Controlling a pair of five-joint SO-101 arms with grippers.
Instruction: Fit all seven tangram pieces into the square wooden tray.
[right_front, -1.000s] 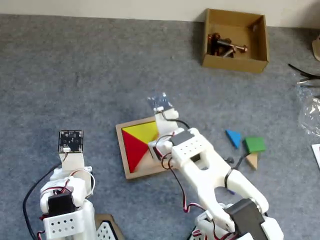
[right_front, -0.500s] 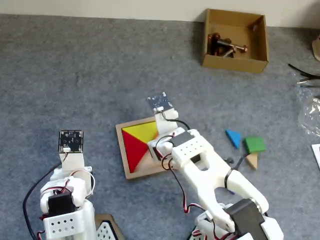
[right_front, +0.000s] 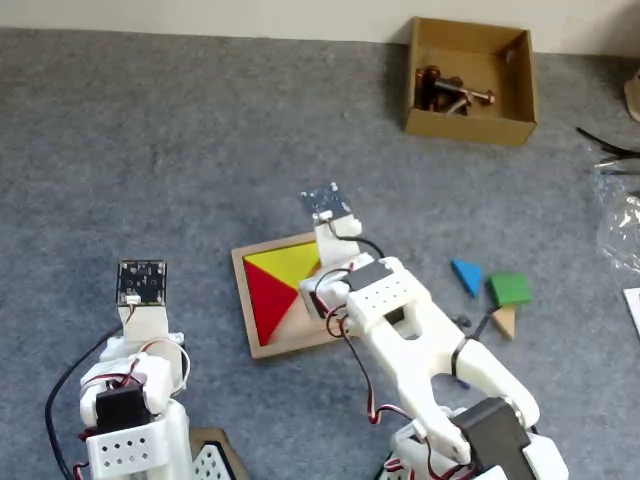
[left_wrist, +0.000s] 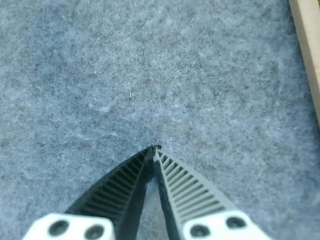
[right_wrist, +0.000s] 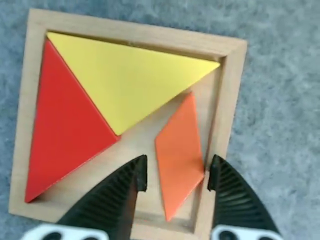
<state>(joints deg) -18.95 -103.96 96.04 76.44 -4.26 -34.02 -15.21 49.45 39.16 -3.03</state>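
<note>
Edging a touch toward 1 o'clock over the past second, the right gripper (right_wrist: 176, 175) hangs over the square wooden tray (right_wrist: 232, 100), jaws spread wide and standing either side of the orange parallelogram (right_wrist: 179, 150) with a sliver of gap on each flank; it is released, gripping nothing. 3 pieces lie flat in the tray: the yellow triangle (right_wrist: 125, 85), the red triangle (right_wrist: 65, 130) touching it along 1 edge, and the parallelogram close beside the rim. At 3 o'clock from the tray, loose on the grey desk (right_front: 150, 150), wait the blue triangle (right_front: 466, 275), green square (right_front: 510, 289) and tan triangle (right_front: 505, 320). These look like thin, stiff, light pieces with smooth faces, likely to skid under a push, and are probably best pinched across 2 opposite edges. At 8 o'clock from the tray, the left gripper (left_wrist: 155, 150) is clenched shut on nothing above bare desk. A cardboard box (right_front: 470, 120) sits at 1 o'clock, well apart.
</note>
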